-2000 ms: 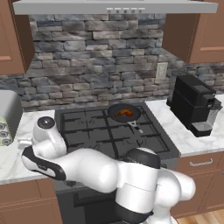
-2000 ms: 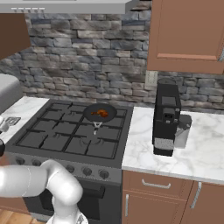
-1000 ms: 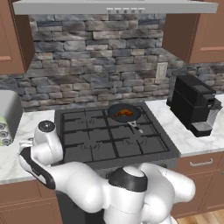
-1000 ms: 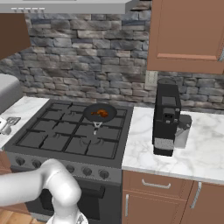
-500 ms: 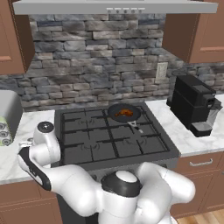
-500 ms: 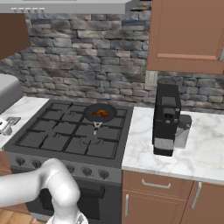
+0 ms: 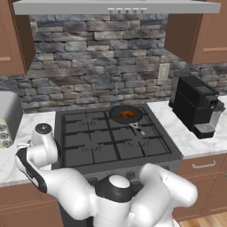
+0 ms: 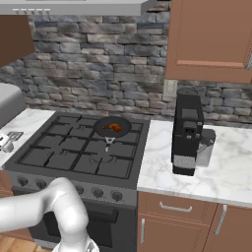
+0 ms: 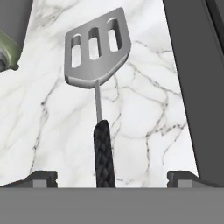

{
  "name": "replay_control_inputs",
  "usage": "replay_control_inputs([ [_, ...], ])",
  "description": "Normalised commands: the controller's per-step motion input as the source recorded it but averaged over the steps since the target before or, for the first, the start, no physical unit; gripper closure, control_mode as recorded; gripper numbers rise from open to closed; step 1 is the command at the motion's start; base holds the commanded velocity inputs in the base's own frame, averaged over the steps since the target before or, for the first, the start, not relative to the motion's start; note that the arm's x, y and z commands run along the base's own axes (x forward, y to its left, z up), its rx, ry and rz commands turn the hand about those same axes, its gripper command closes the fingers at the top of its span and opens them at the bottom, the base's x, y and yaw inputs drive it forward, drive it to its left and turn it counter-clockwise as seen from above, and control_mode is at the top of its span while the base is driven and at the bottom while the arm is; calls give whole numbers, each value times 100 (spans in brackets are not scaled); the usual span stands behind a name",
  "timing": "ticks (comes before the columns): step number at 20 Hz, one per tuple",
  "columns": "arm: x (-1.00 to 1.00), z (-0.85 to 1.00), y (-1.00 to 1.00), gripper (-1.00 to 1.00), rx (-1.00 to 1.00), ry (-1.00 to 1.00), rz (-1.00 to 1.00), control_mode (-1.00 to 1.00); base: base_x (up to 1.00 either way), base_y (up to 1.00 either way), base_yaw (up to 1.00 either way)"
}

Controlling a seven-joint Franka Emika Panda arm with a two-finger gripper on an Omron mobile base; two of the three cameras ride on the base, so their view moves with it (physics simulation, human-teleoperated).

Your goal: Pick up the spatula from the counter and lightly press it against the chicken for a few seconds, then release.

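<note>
The spatula (image 9: pixel 97 57) lies flat on the white marble counter, slotted metal head away from the hand and black handle (image 9: pixel 103 153) running back between my fingertips. My gripper (image 9: pixel 111 178) is open and straddles the handle's end without touching it, just above the counter. The spatula's head (image 8: pixel 14 136) also peeks in at the left edge of the right base view. The browned chicken piece (image 7: pixel 126 114) (image 8: pixel 114 127) rests in a small dark pan (image 7: pixel 116 117) at the back of the stove. My arm's wrist (image 7: pixel 42 142) hangs over the left counter.
The dark stove edge (image 9: pixel 192 87) runs close beside the spatula. A grey appliance (image 7: pixel 9 115) with a green front and round knobs stands at the counter's far left. A black coffee machine (image 7: pixel 193 106) (image 8: pixel 187 130) sits on the right counter.
Over two seconds the arm swung further left and lower over the left counter; in the last half second it barely moved. Pan and chicken stayed put.
</note>
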Motion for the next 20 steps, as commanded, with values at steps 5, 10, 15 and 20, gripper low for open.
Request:
replay_control_inputs([
  [5, 10, -20, 14, -100, 0, 1, 0, -100, 0, 0, 0],
  [10, 11, -23, 12, -100, 0, 1, 0, -100, 0, 0, 0],
  [15, 14, -22, 14, -100, 0, 2, 0, -100, 0, 0, 0],
  [20, 17, -25, 19, 100, 0, 4, 0, -100, 0, 0, 0],
])
